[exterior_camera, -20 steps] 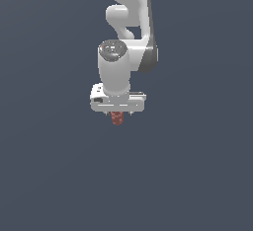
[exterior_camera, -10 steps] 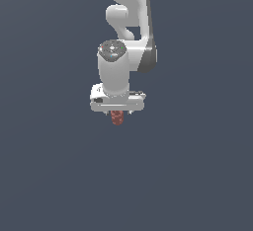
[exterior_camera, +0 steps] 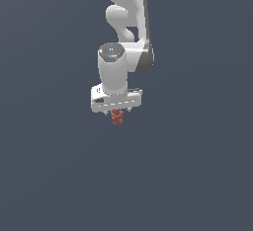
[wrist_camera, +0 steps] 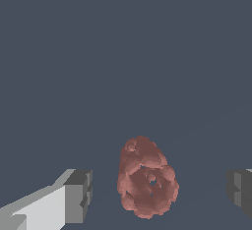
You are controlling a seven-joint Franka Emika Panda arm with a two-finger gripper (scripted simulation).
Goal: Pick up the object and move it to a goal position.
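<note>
With the fingers (wrist_camera: 74, 194) standing wide apart and gripping nothing, the object (wrist_camera: 146, 179) lies centred between them on the table (wrist_camera: 123, 52), apparently untouched, its long axis running roughly crosswise to their closing line.

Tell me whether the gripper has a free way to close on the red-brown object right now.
Probably yes. The object lies between the open gripper's fingers, with clear gaps either side and nothing else between.

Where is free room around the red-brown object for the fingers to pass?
In the wrist view, bare floor lies on both sides of the object, between it and each finger. The open gripper straddles it without touching. Nothing else crowds the surface.
</note>
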